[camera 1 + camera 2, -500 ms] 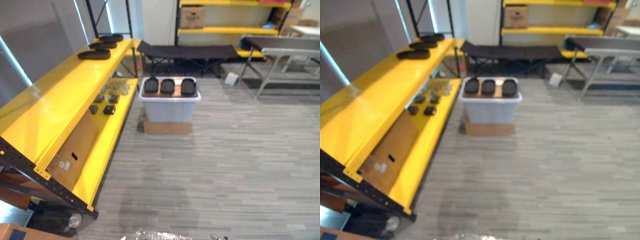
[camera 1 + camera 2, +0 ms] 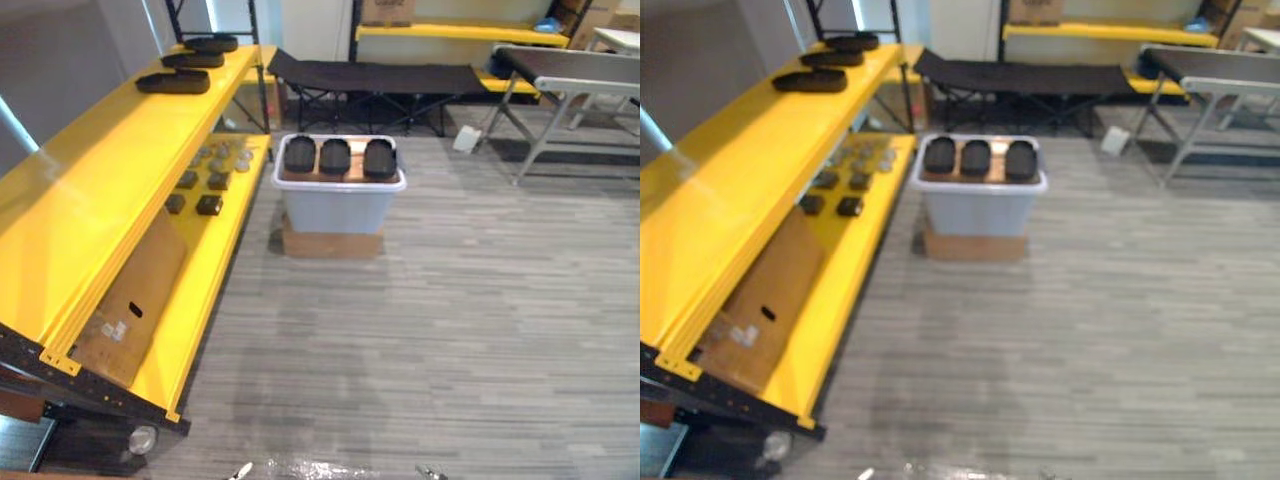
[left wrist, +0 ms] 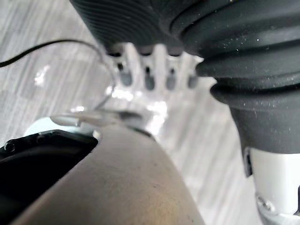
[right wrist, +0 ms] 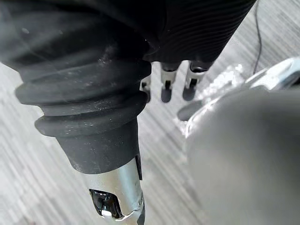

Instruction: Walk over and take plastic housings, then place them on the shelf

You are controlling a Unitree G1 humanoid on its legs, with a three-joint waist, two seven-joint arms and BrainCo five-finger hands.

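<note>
Black oval plastic housings (image 2: pixel 334 156), rowed atop pale plastic tub (image 2: pixel 338 208) near yellow shelf (image 2: pixel 110 190), awaiting pickup. Left hand (image 3: pixel 149 65), right hand (image 4: pixel 166 82): slack-fingered, empty.

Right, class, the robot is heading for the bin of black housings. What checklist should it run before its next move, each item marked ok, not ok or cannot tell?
1. Three black oval plastic housings lie in a row at the top of the pale grey plastic bin: ok.
2. The grey plank floor up to the bin is free of obstacles: ok.
3. The left hand, fingers straight, holds nothing: ok.
4. The right hand, the same: ok.
5. The yellow metal shelf has bare space on top, nearer than the three black housings already shelved: ok.
6. Bin within arm's reach: not ok, it stands well ahead; walking closer probably comes first.
</note>
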